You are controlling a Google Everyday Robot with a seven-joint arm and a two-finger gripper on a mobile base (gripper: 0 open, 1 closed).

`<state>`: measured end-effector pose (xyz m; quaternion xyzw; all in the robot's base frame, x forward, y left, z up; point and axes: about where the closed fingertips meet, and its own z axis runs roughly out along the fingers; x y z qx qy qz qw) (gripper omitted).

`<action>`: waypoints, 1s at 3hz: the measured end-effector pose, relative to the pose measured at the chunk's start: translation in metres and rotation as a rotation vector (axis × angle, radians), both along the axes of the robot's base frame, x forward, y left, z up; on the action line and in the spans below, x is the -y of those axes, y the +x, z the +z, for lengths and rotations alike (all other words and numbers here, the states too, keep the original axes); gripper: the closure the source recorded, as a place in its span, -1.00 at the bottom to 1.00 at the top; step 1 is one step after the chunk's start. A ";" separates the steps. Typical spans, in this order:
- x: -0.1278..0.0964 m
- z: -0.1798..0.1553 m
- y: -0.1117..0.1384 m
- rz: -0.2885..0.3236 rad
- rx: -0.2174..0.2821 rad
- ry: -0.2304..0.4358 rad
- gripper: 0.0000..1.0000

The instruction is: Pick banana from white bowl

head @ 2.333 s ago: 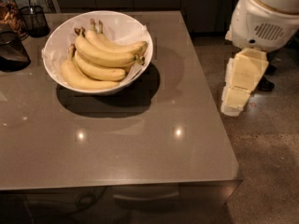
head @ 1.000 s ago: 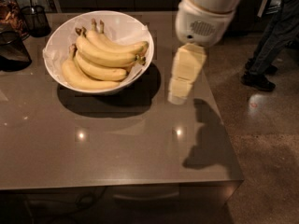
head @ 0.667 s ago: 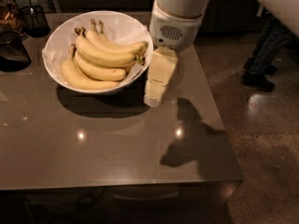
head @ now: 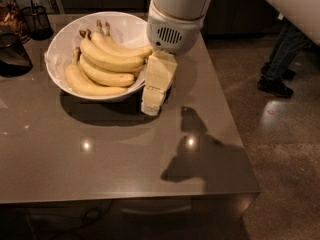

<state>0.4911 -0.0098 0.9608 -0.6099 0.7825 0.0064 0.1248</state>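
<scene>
A wide white bowl (head: 65, 44) lined with white paper sits at the back left of the grey table (head: 100, 159). Several pale-yellow bananas lie in it, stems toward the back; the top banana (head: 107, 60) lies across the middle. My gripper (head: 151, 104) hangs from the white arm (head: 172, 29) just outside the bowl's right rim, pointing down toward the table, above the surface. It holds nothing that I can see.
A dark wire-mesh cup (head: 37, 21) and a dark container (head: 12, 54) stand at the back left. The table's right edge (head: 235, 129) drops to the floor. A person's legs (head: 282, 59) stand on the floor at the right.
The arm and gripper have swung left from beyond the table's right edge to the bowl's right rim. The bowl and bananas have not moved.
</scene>
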 end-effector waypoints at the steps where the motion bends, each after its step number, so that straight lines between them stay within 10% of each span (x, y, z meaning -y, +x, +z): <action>1: -0.023 0.008 0.009 -0.022 0.016 0.041 -1.00; 3: -0.069 0.006 0.039 -0.062 -0.026 0.046 -1.00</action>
